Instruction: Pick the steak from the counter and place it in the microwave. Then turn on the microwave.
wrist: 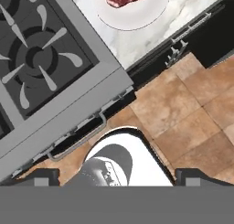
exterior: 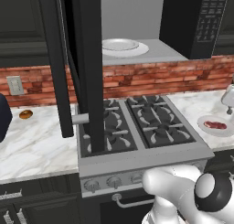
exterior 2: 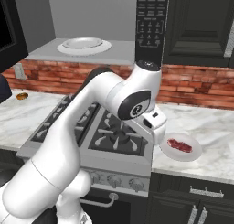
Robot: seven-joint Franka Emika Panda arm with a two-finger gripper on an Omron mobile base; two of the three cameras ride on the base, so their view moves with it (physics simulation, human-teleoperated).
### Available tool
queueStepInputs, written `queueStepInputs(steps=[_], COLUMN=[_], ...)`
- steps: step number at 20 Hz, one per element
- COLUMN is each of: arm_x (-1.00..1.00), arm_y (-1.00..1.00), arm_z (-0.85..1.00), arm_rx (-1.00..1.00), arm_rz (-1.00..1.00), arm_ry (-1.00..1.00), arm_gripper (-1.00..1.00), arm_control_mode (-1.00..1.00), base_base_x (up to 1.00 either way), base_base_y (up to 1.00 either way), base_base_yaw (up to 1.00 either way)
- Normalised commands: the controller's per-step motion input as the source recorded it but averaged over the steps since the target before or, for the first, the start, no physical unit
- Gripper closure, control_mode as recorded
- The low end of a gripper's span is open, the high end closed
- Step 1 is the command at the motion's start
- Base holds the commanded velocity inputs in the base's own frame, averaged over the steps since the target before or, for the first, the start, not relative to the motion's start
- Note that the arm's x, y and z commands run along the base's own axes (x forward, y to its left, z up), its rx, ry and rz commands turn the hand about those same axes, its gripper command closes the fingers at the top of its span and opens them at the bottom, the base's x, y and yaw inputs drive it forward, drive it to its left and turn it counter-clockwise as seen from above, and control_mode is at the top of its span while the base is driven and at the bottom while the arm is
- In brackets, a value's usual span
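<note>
Gripper (wrist: 117,175) jaws spread, empty; I judge the steak (exterior 2: 179,145) soft, slick, best pinched across its edges.

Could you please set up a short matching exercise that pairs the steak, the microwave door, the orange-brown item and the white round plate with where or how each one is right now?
Things:
1. steak
2. microwave door
3. orange-brown item
4. white round plate

Places or states:
A. swung open over the stove
B. on the marble counter left of the stove
C. on a small plate right of the stove
D. inside the microwave

Pairs: 1-C, 2-A, 3-B, 4-D
</note>
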Motion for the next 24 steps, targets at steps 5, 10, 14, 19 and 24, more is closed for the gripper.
queueStepInputs(steps=[5, 10, 14, 19, 24], arm_x=[0.21, 0.19, 0.16, 0.22, 0.31], arm_y=[-0.19, -0.16, -0.10, -0.06, -0.01], arm_z=[-0.27, -0.25, -0.23, -0.19, -0.15], arm_rx=[0.00, -0.01, -0.05, -0.07, -0.01], arm_rz=[-0.14, -0.13, -0.13, -0.09, -0.01], arm_ry=[0.00, -0.01, -0.04, -0.05, -0.09], arm_gripper=[-1.00, -1.00, -1.00, -1.00, -1.00], arm_control_mode=[-1.00, -1.00, -1.00, -1.00, -1.00], base_base_x=[0.00, 0.00, 0.00, 0.00, 0.00], base_base_y=[0.00, 0.00, 0.00, 0.00, 0.00], base_base_yaw=[0.00, 0.00, 0.00, 0.00, 0.00])
